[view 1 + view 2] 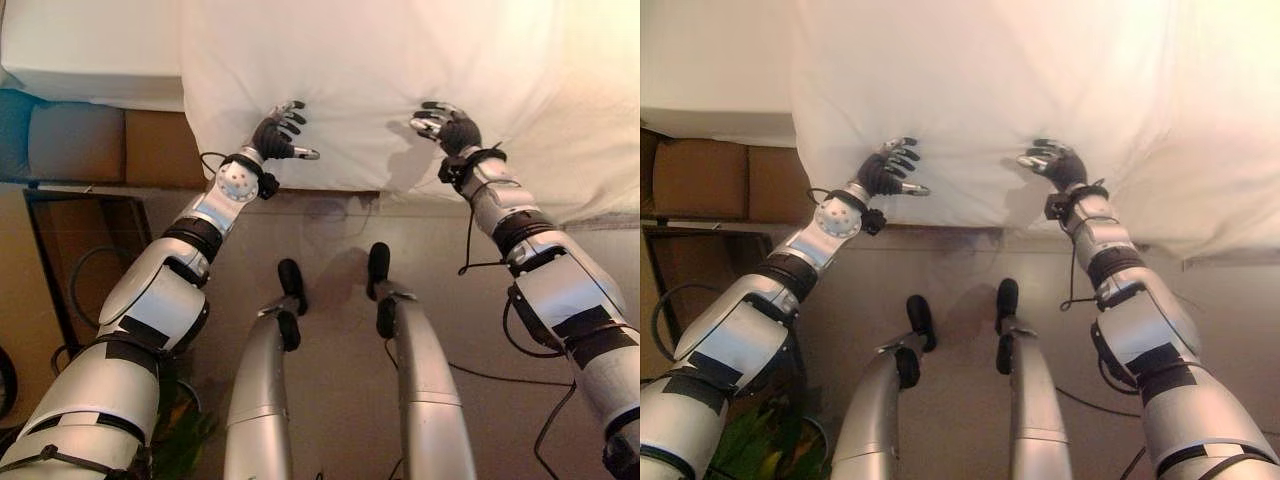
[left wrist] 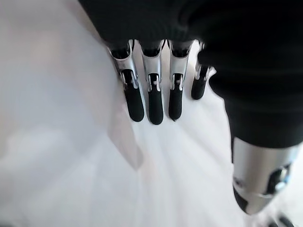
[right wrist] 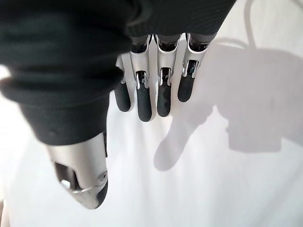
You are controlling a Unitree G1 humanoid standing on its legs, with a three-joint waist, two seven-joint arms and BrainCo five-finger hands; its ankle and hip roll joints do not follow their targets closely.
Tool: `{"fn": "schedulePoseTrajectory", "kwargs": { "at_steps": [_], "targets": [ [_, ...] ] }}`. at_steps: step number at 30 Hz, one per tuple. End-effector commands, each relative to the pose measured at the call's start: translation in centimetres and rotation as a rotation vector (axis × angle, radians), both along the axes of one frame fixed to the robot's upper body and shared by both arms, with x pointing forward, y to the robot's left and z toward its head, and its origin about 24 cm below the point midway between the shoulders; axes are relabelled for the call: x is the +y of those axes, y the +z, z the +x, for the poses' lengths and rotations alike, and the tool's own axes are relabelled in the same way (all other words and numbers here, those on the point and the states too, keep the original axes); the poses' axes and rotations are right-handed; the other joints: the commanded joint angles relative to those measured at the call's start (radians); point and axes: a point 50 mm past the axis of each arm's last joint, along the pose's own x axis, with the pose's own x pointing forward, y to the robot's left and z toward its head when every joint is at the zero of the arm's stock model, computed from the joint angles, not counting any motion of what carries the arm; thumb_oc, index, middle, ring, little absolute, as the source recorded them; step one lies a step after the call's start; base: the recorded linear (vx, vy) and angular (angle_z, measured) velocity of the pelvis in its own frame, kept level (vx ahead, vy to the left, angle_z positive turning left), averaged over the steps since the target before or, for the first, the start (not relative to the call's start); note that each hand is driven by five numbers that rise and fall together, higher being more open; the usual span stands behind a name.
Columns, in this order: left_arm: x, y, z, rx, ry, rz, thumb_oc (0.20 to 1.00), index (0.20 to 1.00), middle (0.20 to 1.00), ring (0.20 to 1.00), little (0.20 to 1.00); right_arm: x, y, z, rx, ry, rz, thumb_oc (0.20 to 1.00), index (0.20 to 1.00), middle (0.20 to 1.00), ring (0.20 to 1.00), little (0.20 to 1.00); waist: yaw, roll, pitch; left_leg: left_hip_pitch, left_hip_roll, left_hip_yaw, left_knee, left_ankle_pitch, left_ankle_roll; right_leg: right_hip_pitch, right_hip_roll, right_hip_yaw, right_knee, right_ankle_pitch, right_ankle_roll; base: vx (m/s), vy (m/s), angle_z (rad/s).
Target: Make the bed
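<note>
A white bed cover lies spread over the bed, and its near edge hangs over the side facing me. My left hand hovers over that edge on the left, fingers relaxed and thumb pointing inward, with no cloth in it. My right hand hovers over the same edge further right, also open. In the left wrist view its straight fingers hang just above the smooth white cloth. In the right wrist view the fingers stand straight above the cloth, casting a shadow on it.
At the upper left a bare white mattress part shows beside the cover. Below it sit a grey cushion and a brown panel. A dark wooden frame stands on the floor at left. Beige floor runs along the bed.
</note>
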Motion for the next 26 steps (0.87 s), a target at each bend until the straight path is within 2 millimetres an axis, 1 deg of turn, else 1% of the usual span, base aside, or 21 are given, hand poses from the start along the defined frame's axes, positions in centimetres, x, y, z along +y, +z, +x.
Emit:
{"fn": "schedulePoseTrajectory", "kwargs": {
  "at_steps": [1, 2, 3, 4, 6, 7, 8, 9, 10, 11, 12, 13, 14, 15, 16, 17, 18, 20, 21, 23, 26],
  "targets": [
    [6.3, -2.1, -0.9, 0.016, 0.192, -0.205, 1.0, 1.0, 1.0, 1.0, 1.0, -5.0, -2.0, -1.4, 0.015, -0.176, 0.078, 1.0, 1.0, 1.0, 1.0, 1.0, 0.02, 0.006, -0.045, 0.14, -0.02, 0.031, -0.179, 0.046, -0.052, 0.146, 0.012, -0.045, -0.084, -0.024, 0.091, 0.01, -0.035, 0.02],
    [6.3, -2.2, -0.9, 0.017, 0.192, -0.206, 1.0, 1.0, 1.0, 1.0, 1.0, -4.9, -2.1, -1.4, 0.016, -0.175, 0.077, 1.0, 1.0, 1.0, 1.0, 1.0, 0.02, 0.006, -0.044, 0.144, -0.02, 0.031, -0.183, 0.048, -0.052, 0.15, 0.012, -0.045, -0.087, -0.023, 0.091, 0.01, -0.064, 0.04],
    [8.1, -3.7, -1.5, 0.041, 0.246, -0.331, 1.0, 1.0, 1.0, 1.0, 1.0, -6.5, -3.5, -2.1, 0.047, -0.225, 0.101, 1.0, 1.0, 1.0, 1.0, 1.0, 0.02, 0.008, -0.042, 0.176, -0.021, 0.022, -0.23, 0.066, -0.056, 0.187, 0.013, -0.048, -0.13, -0.01, 0.095, 0.0, -0.043, 0.04],
    [8.1, -3.7, -1.5, 0.042, 0.246, -0.331, 1.0, 1.0, 1.0, 1.0, 1.0, -6.5, -3.6, -2.1, 0.048, -0.225, 0.101, 1.0, 1.0, 1.0, 1.0, 1.0, 0.019, 0.008, -0.041, 0.181, -0.022, 0.022, -0.235, 0.069, -0.056, 0.192, 0.014, -0.049, -0.134, -0.008, 0.095, 0.0, -0.098, 0.04],
    [9.7, -5.3, -2.2, 0.069, 0.294, -0.345, 1.0, 1.0, 1.0, 1.0, 1.0, -8.3, -5.4, -3.0, 0.083, -0.286, 0.131, 1.0, 1.0, 1.0, 1.0, 1.0, 0.021, 0.011, -0.041, 0.23, -0.03, 0.017, -0.301, 0.098, -0.067, 0.242, 0.02, -0.054, -0.197, 0.01, 0.099, 0.0, -0.072, 0.05],
    [10.4, -6.4, -2.6, 0.086, 0.321, -0.369, 1.0, 1.0, 1.0, 1.0, 1.0, -9.2, -6.6, -3.6, 0.109, -0.323, 0.148, 1.0, 1.0, 1.0, 1.0, 1.0, 0.024, 0.013, -0.042, 0.256, -0.036, 0.014, -0.335, 0.116, -0.075, 0.268, 0.024, -0.061, -0.224, 0.021, 0.102, 0.01, -0.103, 0.11],
    [11.6, -8.4, -3.5, 0.129, 0.369, -0.372, 1.0, 1.0, 1.0, 1.0, 1.0, -10.2, -9.1, -4.6, 0.163, -0.368, 0.183, 1.0, 1.0, 1.0, 1.0, 1.0, 0.026, 0.012, -0.046, 0.311, -0.044, 0.004, -0.399, 0.144, -0.086, 0.325, 0.032, -0.07, -0.283, 0.035, 0.107, 0.01, -0.103, 0.1],
    [11.6, -8.5, -3.5, 0.131, 0.369, -0.371, 1.0, 1.0, 1.0, 1.0, 1.0, -10.1, -9.2, -4.7, 0.165, -0.368, 0.183, 1.0, 1.0, 1.0, 1.0, 1.0, 0.026, 0.012, -0.044, 0.318, -0.044, 0.003, -0.405, 0.148, -0.087, 0.332, 0.032, -0.071, -0.288, 0.037, 0.108, 0.02, -0.138, 0.05],
    [12.3, -11.0, -4.5, 0.18, 0.41, -0.414, 1.0, 1.0, 1.0, 1.0, 1.0, -10.3, -12.3, -5.7, 0.235, -0.397, 0.221, 1.0, 1.0, 1.0, 1.0, 1.0, 0.028, 0.008, -0.05, 0.371, -0.05, -0.003, -0.459, 0.169, -0.093, 0.386, 0.042, -0.078, -0.339, 0.052, 0.112, 0.01, -0.07, 0.02],
    [12.3, -11.1, -4.5, 0.182, 0.411, -0.413, 1.0, 1.0, 1.0, 1.0, 1.0, -10.3, -12.5, -5.8, 0.238, -0.397, 0.22, 1.0, 1.0, 1.0, 1.0, 1.0, 0.028, 0.008, -0.049, 0.378, -0.05, -0.003, -0.465, 0.172, -0.093, 0.392, 0.042, -0.079, -0.344, 0.053, 0.112, 0.05, -0.131, 0.06],
    [12.8, -13.8, -5.7, 0.252, 0.442, -0.414, 1.0, 1.0, 1.0, 1.0, 1.0, -9.9, -15.7, -6.9, 0.315, -0.39, 0.232, 1.0, 1.0, 1.0, 1.0, 1.0, 0.029, 0.003, -0.062, 0.441, -0.054, -0.008, -0.522, 0.196, -0.102, 0.455, 0.05, -0.086, -0.397, 0.067, 0.118, 0.02, -0.061, 0.06],
    [12.9, -13.9, -5.7, 0.253, 0.443, -0.414, 1.0, 1.0, 1.0, 1.0, 1.0, -9.8, -15.8, -6.9, 0.316, -0.389, 0.232, 1.0, 1.0, 1.0, 1.0, 1.0, 0.029, 0.003, -0.062, 0.443, -0.054, -0.008, -0.527, 0.202, -0.102, 0.457, 0.051, -0.087, -0.403, 0.072, 0.117, 0.08, -0.112, 0.05],
    [12.1, -17.8, -7.1, 0.372, 0.434, -0.401, 1.0, 1.0, 1.0, 1.0, 1.0, -8.9, -20.0, -8.8, 0.423, -0.359, 0.233, 1.0, 1.0, 1.0, 1.0, 1.0, 0.027, -0.005, -0.077, 0.523, -0.052, -0.014, -0.587, 0.221, -0.111, 0.533, 0.06, -0.092, -0.449, 0.079, 0.123, 0.04, -0.05, 0.0],
    [12.1, -17.9, -7.1, 0.373, 0.434, -0.4, 1.0, 1.0, 1.0, 1.0, 1.0, -8.9, -20.1, -8.9, 0.425, -0.359, 0.233, 1.0, 1.0, 1.0, 1.0, 1.0, 0.028, -0.005, -0.078, 0.525, -0.052, -0.014, -0.592, 0.227, -0.11, 0.536, 0.061, -0.093, -0.455, 0.084, 0.122, 0.12, -0.073, -0.01],
    [11.0, -21.3, -8.6, 0.49, 0.399, -0.366, 1.0, 1.0, 1.0, 1.0, 1.0, -8.1, -23.3, -10.8, 0.509, -0.332, 0.231, 1.0, 1.0, 1.0, 1.0, 1.0, 0.028, -0.008, -0.094, 0.603, -0.051, -0.017, -0.643, 0.236, -0.114, 0.616, 0.067, -0.099, -0.501, 0.087, 0.126, 0.06, -0.022, 0.03],
    [11.0, -21.3, -8.7, 0.49, 0.399, -0.366, 1.0, 1.0, 1.0, 1.0, 1.0, -8.1, -23.4, -10.8, 0.51, -0.333, 0.231, 1.0, 1.0, 1.0, 1.0, 1.0, 0.028, -0.007, -0.095, 0.604, -0.051, -0.017, -0.646, 0.24, -0.114, 0.617, 0.067, -0.099, -0.506, 0.091, 0.125, 0.1, -0.035, 0.04],
    [10.0, -22.9, -9.4, 0.545, 0.363, -0.346, 1.0, 1.0, 1.0, 1.0, 1.0, -7.8, -24.5, -11.7, 0.537, -0.324, 0.228, 1.0, 1.0, 1.0, 1.0, 1.0, 0.029, -0.008, -0.101, 0.639, -0.05, -0.021, -0.67, 0.248, -0.117, 0.653, 0.071, -0.103, -0.527, 0.098, 0.127, 0.07, -0.023, 0.05],
    [7.8, -27.2, -11.9, 0.697, 0.327, -0.468, 1.0, 1.0, 1.0, 1.0, 1.0, -6.5, -28.0, -14.4, 0.621, -0.293, 0.261, 1.0, 1.0, 1.0, 1.0, 1.0, 0.028, -0.006, -0.126, 0.738, -0.047, -0.019, -0.735, 0.265, -0.122, 0.758, 0.078, -0.109, -0.596, 0.115, 0.134, 0.1, -0.005, 0.03],
    [7.8, -27.2, -11.9, 0.697, 0.327, -0.468, 1.0, 1.0, 1.0, 1.0, 1.0, -6.5, -28.0, -14.4, 0.621, -0.293, 0.261, 1.0, 1.0, 1.0, 1.0, 1.0, 0.028, -0.006, -0.126, 0.738, -0.047, -0.019, -0.736, 0.265, -0.122, 0.758, 0.078, -0.109, -0.597, 0.115, 0.133, 0.07, 0.022, 0.07],
    [5.5, -30.6, -14.3, 0.846, 0.281, -0.487, 1.0, 1.0, 1.0, 1.0, 1.0, -5.1, -30.4, -16.5, 0.701, -0.248, 0.24, 1.0, 1.0, 1.0, 1.0, 1.0, 0.019, -0.007, -0.164, 0.784, -0.042, -0.014, -0.748, 0.256, -0.131, 0.833, 0.076, -0.109, -0.662, 0.141, 0.143, 0.05, 0.025, 0.11],
    [4.2, -32.6, -16.0, 0.936, 0.279, -0.565, 1.0, 1.0, 1.0, 1.0, 1.0, -4.2, -31.6, -17.6, 0.749, -0.222, 0.226, 1.0, 1.0, 1.0, 1.0, 1.0, 0.014, -0.009, -0.197, 0.802, -0.036, -0.019, -0.748, 0.254, -0.135, 0.87, 0.071, -0.106, -0.713, 0.166, 0.147, 0.02, 0.018, 0.1]
  ]
}}
